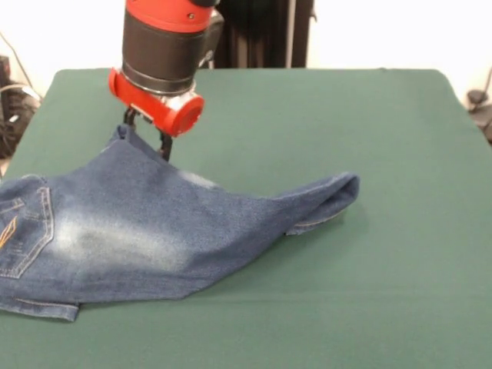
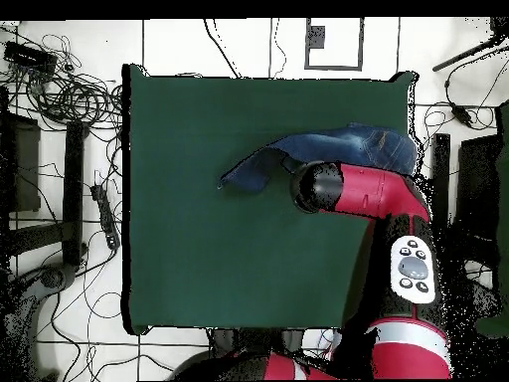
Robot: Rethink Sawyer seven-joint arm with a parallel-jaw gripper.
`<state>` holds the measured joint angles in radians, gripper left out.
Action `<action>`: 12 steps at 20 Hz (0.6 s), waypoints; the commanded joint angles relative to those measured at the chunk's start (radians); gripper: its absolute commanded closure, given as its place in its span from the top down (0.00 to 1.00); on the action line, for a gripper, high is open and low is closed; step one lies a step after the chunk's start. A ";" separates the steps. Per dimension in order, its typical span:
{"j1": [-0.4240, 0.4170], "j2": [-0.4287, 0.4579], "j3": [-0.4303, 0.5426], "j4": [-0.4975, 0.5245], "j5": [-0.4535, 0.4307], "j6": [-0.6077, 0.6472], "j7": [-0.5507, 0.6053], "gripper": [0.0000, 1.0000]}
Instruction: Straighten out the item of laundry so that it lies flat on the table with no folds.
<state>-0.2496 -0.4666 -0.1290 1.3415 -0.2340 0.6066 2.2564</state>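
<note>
Covering most of the front view, the green tabletop (image 1: 323, 323) carries a single garment. The red and black arm (image 2: 373, 191) reaches over it; in the overhead view it crosses the near part of the jeans, and its wrist hides the claw there. The jeans (image 1: 146, 231) lie at the left of the front view, toward the camera's side, with the waist end running off the left edge. A back pocket (image 1: 23, 227) with orange stitching shows at that edge. Pale faded patches mark the denim across the seat and thigh. The cloth is not flat: one edge is lifted into a peak under the arm, and the fabric slopes down from it on both sides. One leg stretches right and ends in a cuff (image 1: 330, 201) that is folded back on itself, its hem resting on the tabletop. The claw (image 1: 146, 131) hangs below the red wrist collar, its dark fingers (image 1: 164, 144) wide open at the raised edge of the jeans.
</note>
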 commanded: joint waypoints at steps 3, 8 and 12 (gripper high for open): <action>-0.050 0.138 0.107 -0.001 0.054 -0.273 0.151 1.00; -0.068 0.147 0.126 0.018 0.086 -0.362 0.176 1.00; -0.075 0.145 0.124 0.021 0.087 -0.394 0.123 0.00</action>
<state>-0.3309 -0.3866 -0.1181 1.3380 -0.1914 0.2745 2.2564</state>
